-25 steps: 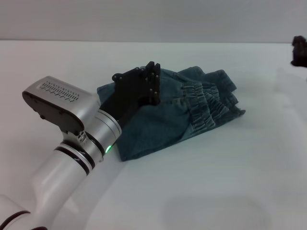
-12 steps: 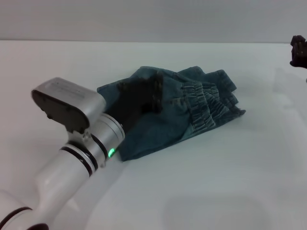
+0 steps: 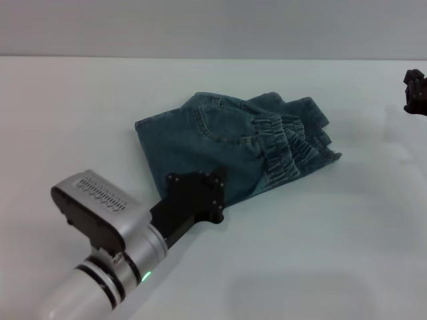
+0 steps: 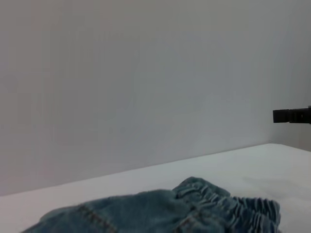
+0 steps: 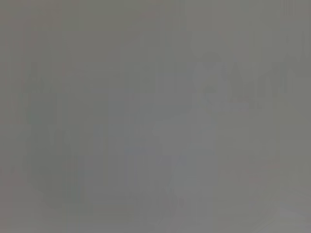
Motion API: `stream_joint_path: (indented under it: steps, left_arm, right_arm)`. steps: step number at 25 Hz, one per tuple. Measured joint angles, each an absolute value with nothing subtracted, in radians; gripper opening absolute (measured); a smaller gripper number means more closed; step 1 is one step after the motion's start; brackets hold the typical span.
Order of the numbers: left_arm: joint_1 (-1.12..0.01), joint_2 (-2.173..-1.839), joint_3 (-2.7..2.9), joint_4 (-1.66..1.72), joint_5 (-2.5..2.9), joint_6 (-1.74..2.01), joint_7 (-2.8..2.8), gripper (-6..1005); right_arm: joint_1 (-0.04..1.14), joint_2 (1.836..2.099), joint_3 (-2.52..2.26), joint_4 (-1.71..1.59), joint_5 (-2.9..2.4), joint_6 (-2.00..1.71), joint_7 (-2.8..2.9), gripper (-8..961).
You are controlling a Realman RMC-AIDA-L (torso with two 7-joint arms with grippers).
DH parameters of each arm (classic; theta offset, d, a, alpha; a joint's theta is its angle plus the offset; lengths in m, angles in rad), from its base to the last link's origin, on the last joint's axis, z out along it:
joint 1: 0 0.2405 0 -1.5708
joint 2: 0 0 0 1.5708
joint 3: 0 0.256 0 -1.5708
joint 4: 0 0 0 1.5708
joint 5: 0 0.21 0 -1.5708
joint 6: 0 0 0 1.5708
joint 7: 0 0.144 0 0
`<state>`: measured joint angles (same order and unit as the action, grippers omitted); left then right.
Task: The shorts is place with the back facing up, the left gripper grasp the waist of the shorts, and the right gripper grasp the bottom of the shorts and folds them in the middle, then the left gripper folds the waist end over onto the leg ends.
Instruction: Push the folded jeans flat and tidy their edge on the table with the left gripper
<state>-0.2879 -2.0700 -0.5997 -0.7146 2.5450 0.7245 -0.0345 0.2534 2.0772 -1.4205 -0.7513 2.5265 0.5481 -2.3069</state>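
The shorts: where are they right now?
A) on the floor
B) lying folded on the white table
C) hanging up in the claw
B, the shorts lie folded on the table, and the left claw sits at their near edge holding nothing.

The left arm (image 3: 100, 287) was a silver-white cylinder ringed by black bands, with a small green light (image 3: 145, 277) near the wrist. A grey box-shaped housing (image 3: 97, 210) with a dark underside and a row of fine vent slots sat on top of the wrist. The left end effector (image 3: 217, 193) was matte black, built of flat angular plates fastened by small screws. The right end effector (image 3: 415, 90) appeared only as a dark block at the frame edge.
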Motion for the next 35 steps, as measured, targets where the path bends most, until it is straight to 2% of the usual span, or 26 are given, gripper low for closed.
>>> stream_joint_path:
  steps: [8,19,22,27,28,29,32,35]
  left_arm:
    - [-0.282,-2.069,-0.606,-0.685,2.539,0.691,-0.127,5]
    - [-0.349,-2.067,-0.706,-0.613,2.535,0.628,-0.221,12]
    - [-0.418,-2.068,-0.739,-0.555,2.535,0.614,-0.242,14]
    - [-0.441,-2.068,-0.745,-0.531,2.534,0.611,-0.254,17]
    - [-0.506,-2.069,-0.746,-0.468,2.534,0.610,-0.291,18]
    - [-0.522,-2.069,-0.747,-0.455,2.534,0.611,-0.299,19]
    - [-0.519,-2.068,-0.747,-0.471,2.534,0.625,-0.296,21]
    - [-0.468,-2.059,-0.749,-0.556,2.541,0.649,-0.265,23]
  right_arm:
    - [0.255,2.077,-1.427,-0.750,2.527,0.563,-2.309,107]
    - [0.248,2.078,-1.428,-0.726,2.527,0.597,-2.305,110]
    - [0.248,2.079,-1.428,-0.720,2.527,0.598,-2.305,111]
    - [0.248,2.079,-1.435,-0.711,2.527,0.601,-2.305,112]
    - [0.248,2.079,-1.436,-0.711,2.527,0.601,-2.305,113]
    - [0.248,2.079,-1.438,-0.711,2.527,0.601,-2.305,113]
    - [0.249,2.079,-1.439,-0.704,2.527,0.609,-2.309,114]
    - [0.256,2.079,-1.440,-0.682,2.526,0.623,-2.311,115]
